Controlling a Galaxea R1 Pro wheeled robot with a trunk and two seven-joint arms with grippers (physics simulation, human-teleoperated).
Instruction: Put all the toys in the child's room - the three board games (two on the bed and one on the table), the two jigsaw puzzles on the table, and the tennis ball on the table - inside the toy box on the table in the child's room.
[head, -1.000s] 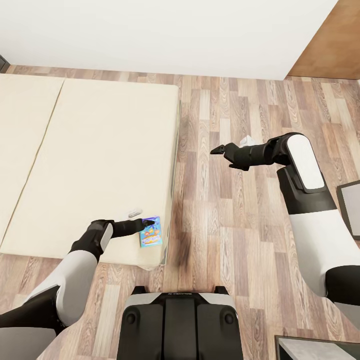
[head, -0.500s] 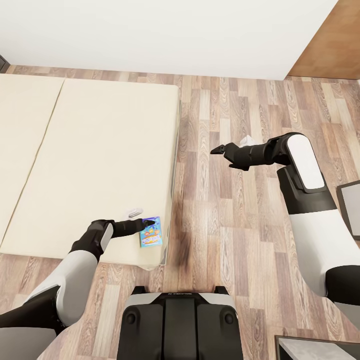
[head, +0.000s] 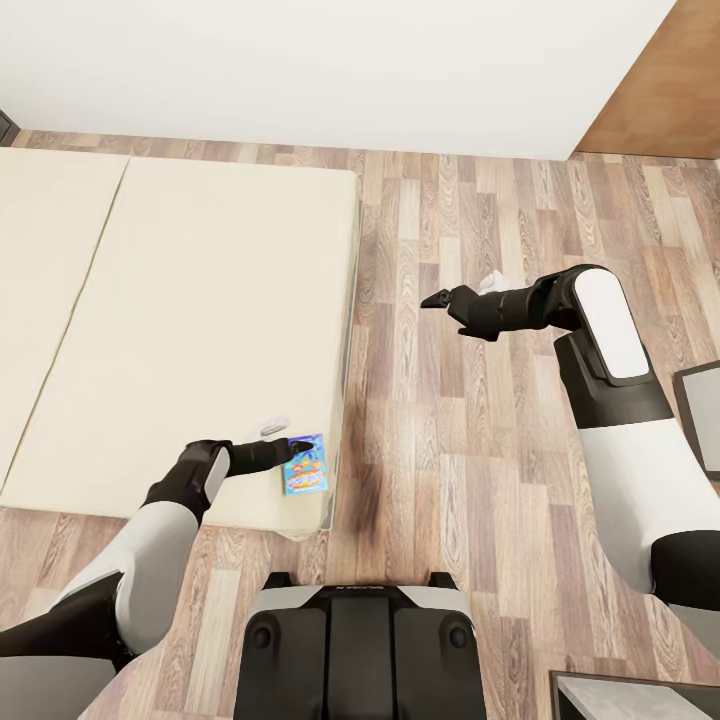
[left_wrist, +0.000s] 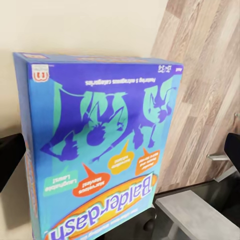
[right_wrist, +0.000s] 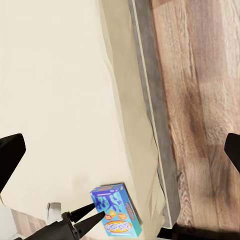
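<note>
One small blue board game (head: 305, 466) lies on the bed (head: 180, 330), lower middle of the head view. Left gripper (head: 296, 449) touches it, fingers spread. Right gripper (head: 437, 299) hangs spread over the floor.

- The bed (head: 180, 300) runs off the head view's left edge; its frame shows only as a thin dark strip along the side nearest the floor.
- The blue box (left_wrist: 95, 150) is cut by the left wrist picture's lower edge, so its title is partly lost; the small print is too blurred to read.
- The left gripper (head: 293, 449) covers one edge of the blue box in the head view; whether it touches cannot be told.
- A grey top (head: 640, 700) is clipped at the head view's corner.
</note>
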